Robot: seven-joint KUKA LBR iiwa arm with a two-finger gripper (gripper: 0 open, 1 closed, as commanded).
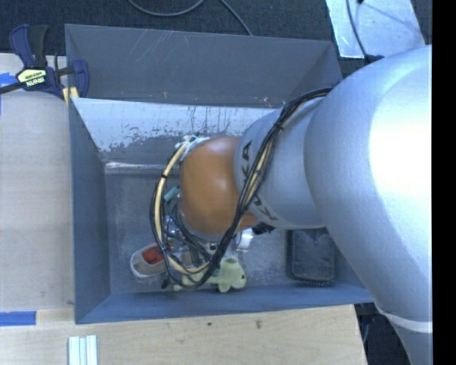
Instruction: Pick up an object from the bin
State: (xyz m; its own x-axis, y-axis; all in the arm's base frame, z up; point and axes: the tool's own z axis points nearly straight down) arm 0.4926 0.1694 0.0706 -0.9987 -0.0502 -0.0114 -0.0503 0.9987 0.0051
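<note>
The arm (349, 150) comes into the grey bin (87, 204) from the right and bends down to the near part of the floor. Its orange cover (209, 185) and a bundle of cables (161, 204) hide the jaws, so I cannot tell if they are apart or together. Just left of the cable ends lies a small red and white thing (146, 261), near the near-left corner. Just right of them, against the near wall, lies a pale green soft thing (230, 276). I cannot tell which of the two the jaws are over. Further right, well apart from both, a dark flat rectangular thing (311, 255) lies on the floor.
</note>
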